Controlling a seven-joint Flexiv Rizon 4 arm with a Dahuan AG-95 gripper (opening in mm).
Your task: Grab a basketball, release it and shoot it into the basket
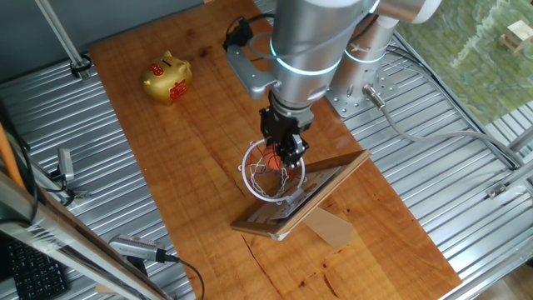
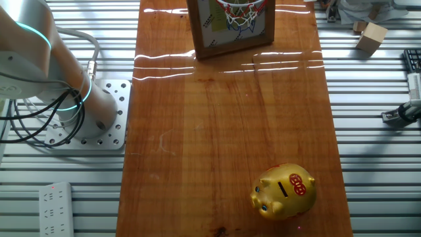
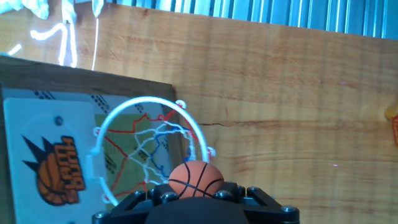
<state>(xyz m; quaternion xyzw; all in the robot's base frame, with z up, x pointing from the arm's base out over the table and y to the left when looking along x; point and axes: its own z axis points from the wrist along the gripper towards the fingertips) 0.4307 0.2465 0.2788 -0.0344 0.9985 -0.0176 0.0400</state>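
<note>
Item: black two-finger gripper (image 1: 284, 151), clamped on your tiny orange seamed basketball (image 3: 196, 178); held directly over the white-ringed string-net basket (image 3: 151, 146) so release likely drops it through; golden piggy bank (image 1: 167, 78) far left.

The table (image 2: 223, 131) is glossy varnished wood flanked by ribbed metal (image 2: 375, 158), the piggy bank (image 2: 284, 191) a shiny golden glaze, the basketball (image 3: 196, 179) smooth matt orange, the basket (image 3: 149, 149) string netting on a white ring against a wood-framed printed backboard (image 3: 43, 149).
</note>
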